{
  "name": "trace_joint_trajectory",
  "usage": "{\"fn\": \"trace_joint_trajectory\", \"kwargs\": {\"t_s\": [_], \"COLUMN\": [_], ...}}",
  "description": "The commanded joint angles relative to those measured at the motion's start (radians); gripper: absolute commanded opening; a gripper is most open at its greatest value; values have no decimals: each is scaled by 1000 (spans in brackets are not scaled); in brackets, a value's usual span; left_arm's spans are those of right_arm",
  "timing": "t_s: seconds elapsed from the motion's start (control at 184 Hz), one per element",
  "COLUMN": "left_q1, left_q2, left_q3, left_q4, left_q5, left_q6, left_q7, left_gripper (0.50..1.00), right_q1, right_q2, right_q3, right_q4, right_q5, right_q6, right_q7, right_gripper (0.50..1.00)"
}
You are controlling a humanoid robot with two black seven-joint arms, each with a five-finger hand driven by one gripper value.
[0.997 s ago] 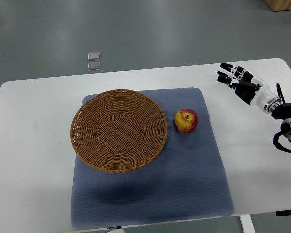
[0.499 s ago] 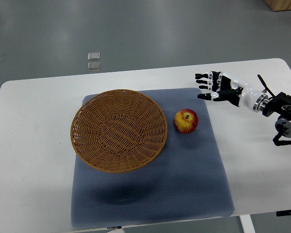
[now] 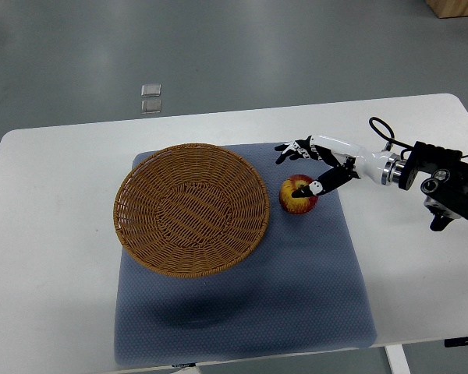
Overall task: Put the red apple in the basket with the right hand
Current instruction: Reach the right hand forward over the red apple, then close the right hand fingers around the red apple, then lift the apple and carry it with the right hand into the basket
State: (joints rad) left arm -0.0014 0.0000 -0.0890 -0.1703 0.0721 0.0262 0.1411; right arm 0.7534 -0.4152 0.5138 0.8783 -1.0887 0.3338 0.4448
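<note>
A red and yellow apple (image 3: 294,198) lies on the blue-grey mat (image 3: 242,304), just right of the round wicker basket (image 3: 190,208), which has nothing in it. My right hand (image 3: 300,168) reaches in from the right edge and hovers over the apple. Its fingers (image 3: 287,151) are spread beyond the apple's far side and the thumb (image 3: 312,188) lies across the apple's top right. The hand is open and does not close on the fruit. No left arm shows.
The white table (image 3: 54,234) carries the mat and basket. The right forearm and wrist cabling (image 3: 444,183) lie over the table's right part. Two small clear items (image 3: 150,97) lie on the grey floor beyond the table.
My right hand has moved left and down from the table's right side to just over the apple. Apple and basket have stayed put.
</note>
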Motion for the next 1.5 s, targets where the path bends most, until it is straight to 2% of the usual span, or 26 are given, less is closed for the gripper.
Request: {"fn": "trace_joint_trajectory", "kwargs": {"t_s": [0.0, 0.173, 0.347, 0.428, 0.515, 0.52, 0.526, 0.607, 0.856, 1.003, 1.008, 1.051, 1.1, 1.106, 1.127, 1.187, 1.214, 1.263, 1.268, 1.388, 1.404, 1.496], "left_q1": [0, 0, 0, 0, 0, 0, 0, 0, 0, 0, 0, 0, 0, 0, 0, 0, 0, 0, 0, 0, 0, 0], "left_q2": [0, 0, 0, 0, 0, 0, 0, 0, 0, 0, 0, 0, 0, 0, 0, 0, 0, 0, 0, 0, 0, 0], "left_q3": [0, 0, 0, 0, 0, 0, 0, 0, 0, 0, 0, 0, 0, 0, 0, 0, 0, 0, 0, 0, 0, 0], "left_q4": [0, 0, 0, 0, 0, 0, 0, 0, 0, 0, 0, 0, 0, 0, 0, 0, 0, 0, 0, 0, 0, 0], "left_q5": [0, 0, 0, 0, 0, 0, 0, 0, 0, 0, 0, 0, 0, 0, 0, 0, 0, 0, 0, 0, 0, 0], "left_q6": [0, 0, 0, 0, 0, 0, 0, 0, 0, 0, 0, 0, 0, 0, 0, 0, 0, 0, 0, 0, 0, 0], "left_q7": [0, 0, 0, 0, 0, 0, 0, 0, 0, 0, 0, 0, 0, 0, 0, 0, 0, 0, 0, 0, 0, 0], "left_gripper": [1000, 1000, 1000, 1000, 1000, 1000, 1000, 1000, 1000, 1000, 1000, 1000, 1000, 1000, 1000, 1000, 1000, 1000, 1000, 1000, 1000, 1000], "right_q1": [-3, -3, -2, -2, -2, 0, 0, -3, -9, -9, -11, -11, -11, -11, -9, -8, -8, -8, -9, -9, -13, -11], "right_q2": [6, 6, -8, -8, -8, -8, -8, -7, -4, -5, -7, -7, -7, -7, -8, -10, -8, -8, -8, -5, -4, 6], "right_q3": [0, -26, -69, -83, -83, -96, -98, -103, -104, -129, -133, -135, -135, -138, -143, -152, -155, -155, -155, -155, -153, -144], "right_q4": [1, 1, 2, 2, 2, 2, 2, 2, 1, -1, -4, -8, -8, -13, -15, -19, -21, -21, -24, -27, -27, -22], "right_q5": [-39, -73, -79, -79, -79, -94, -97, -126, -151, -157, -158, -158, -158, -158, -158, -158, -158, -158, -158, -158, -155, -145], "right_q6": [-27, -42, -45, -78, -78, -116, -121, -147, -160, -179, -197, -210, -210, -222, -228, -243, -254, -254, -271, -283, -288, -288], "right_q7": [0, 2, 38, 38, 38, 38, 38, 38, 38, 38, 38, 38, 38, 40, 40, 40, 41, 41, 41, 51, 61, 66], "right_gripper": [913, 913, 913, 913, 913, 913, 913, 913, 909, 883, 844, 787, 787, 714, 680, 633, 593, 592, 544, 523, 507, 507]}}
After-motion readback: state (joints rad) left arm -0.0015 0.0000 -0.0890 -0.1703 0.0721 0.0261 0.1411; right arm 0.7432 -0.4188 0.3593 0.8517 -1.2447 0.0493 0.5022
